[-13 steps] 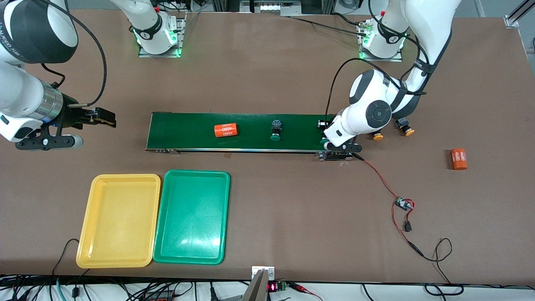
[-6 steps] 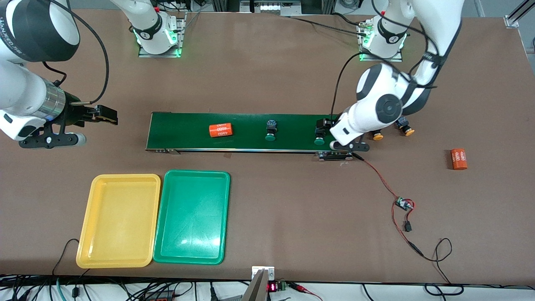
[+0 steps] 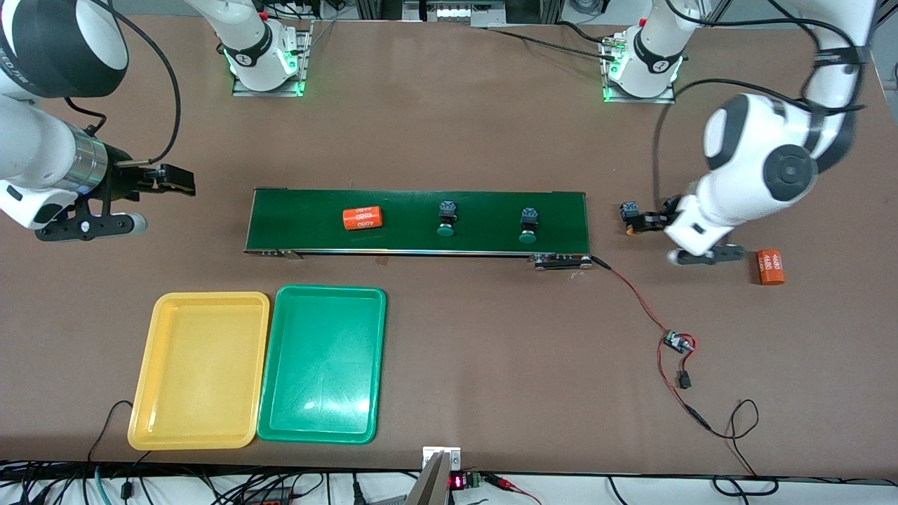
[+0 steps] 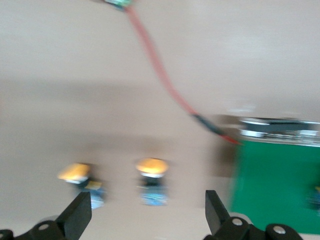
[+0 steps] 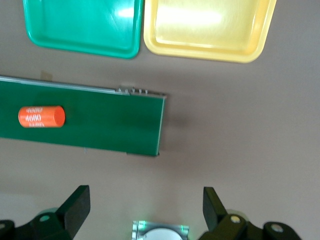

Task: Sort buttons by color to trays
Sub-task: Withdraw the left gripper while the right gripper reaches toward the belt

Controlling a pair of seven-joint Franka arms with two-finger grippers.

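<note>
Two green-capped buttons [image 3: 447, 219] [image 3: 528, 226] lie on the dark-green belt [image 3: 421, 210]. Two yellow-capped buttons [image 4: 152, 175] [image 4: 80, 177] lie on the table off the belt's end toward the left arm. In the front view only one yellow button [image 3: 628, 210] shows, the other hidden by the left arm. My left gripper [image 3: 704, 255] [image 4: 146, 215] hangs open over them, holding nothing. The yellow tray [image 3: 196, 372] [image 5: 210, 27] and green tray [image 3: 323, 365] [image 5: 85, 25] lie side by side, nearer the front camera than the belt. My right gripper [image 3: 84, 228] [image 5: 145, 205] waits open off the belt's other end.
One orange cylinder [image 3: 362, 218] [image 5: 41, 116] lies on the belt, another [image 3: 770, 267] on the table beside the left gripper. A red wire [image 3: 635, 298] [image 4: 160, 75] runs from the belt's end to a small circuit board [image 3: 678, 342].
The left gripper opened, left a green button on the belt and swung away to over the yellow buttons. The things on the belt drifted toward the right arm's end.
</note>
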